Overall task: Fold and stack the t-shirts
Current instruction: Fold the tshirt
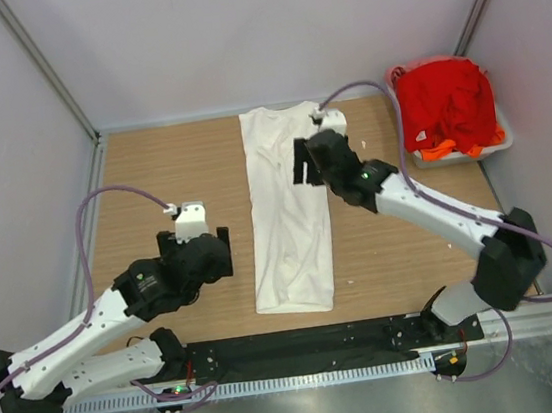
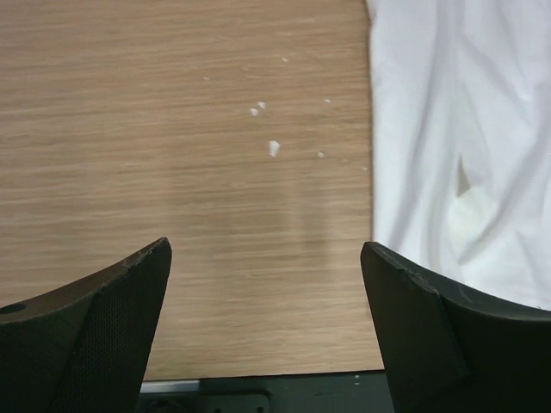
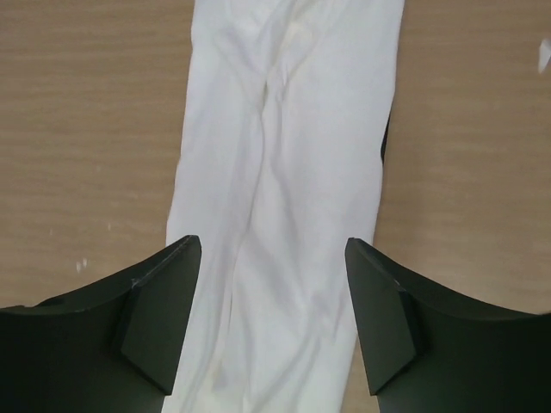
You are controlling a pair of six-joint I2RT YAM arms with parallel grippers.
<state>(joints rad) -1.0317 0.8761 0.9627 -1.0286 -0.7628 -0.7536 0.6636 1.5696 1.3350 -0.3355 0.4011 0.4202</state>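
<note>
- The wooden bench (image 1: pixel 169 159) lies beneath both my end effectors.
- The white t-shirt (image 1: pixel 288 225), a long narrow strip, lies flat under my right end effector (image 3: pixel 271 245), whose jaws are apart and empty.
- The red and orange t-shirts (image 1: pixel 449 100) are heaped in a tub (image 1: pixel 504 138), well to its right.
- My left end effector (image 2: pixel 265 249) is also apart and empty over bare bench, with the white t-shirt just to its right.

White t-shirt (image 1: pixel 288 225) folded lengthwise, flat — red-orange shirts (image 1: pixel 444 100) heaped.
</note>
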